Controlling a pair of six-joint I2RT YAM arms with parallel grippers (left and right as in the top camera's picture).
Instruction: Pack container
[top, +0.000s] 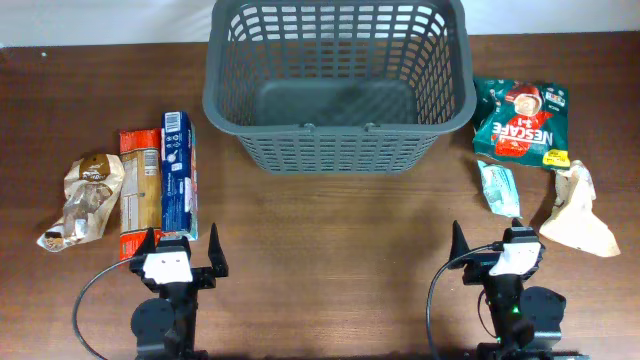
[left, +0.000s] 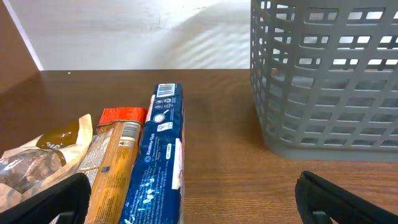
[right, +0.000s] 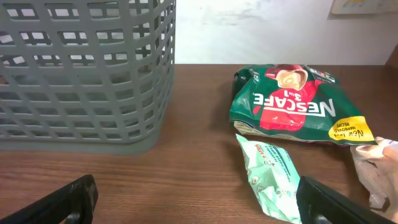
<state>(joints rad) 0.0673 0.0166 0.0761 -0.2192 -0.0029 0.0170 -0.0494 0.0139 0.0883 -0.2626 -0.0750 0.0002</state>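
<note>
Overhead, the large dark grey lattice-sided plastic basket (top: 340, 150) stands at the far middle of the brown wooden worktop (top: 330, 230). The left tool (top: 181, 245) and right tool (top: 489, 243) sit at the near edge, both spread and holding nothing. The left wrist view shows a blue rectangular box (left: 155, 168) lying against an orange packet (left: 112, 155), with the basket to their right. The right wrist view shows a green Nescafe bag (right: 292, 106) and a pale green sachet (right: 270, 177) right of the basket.
</note>
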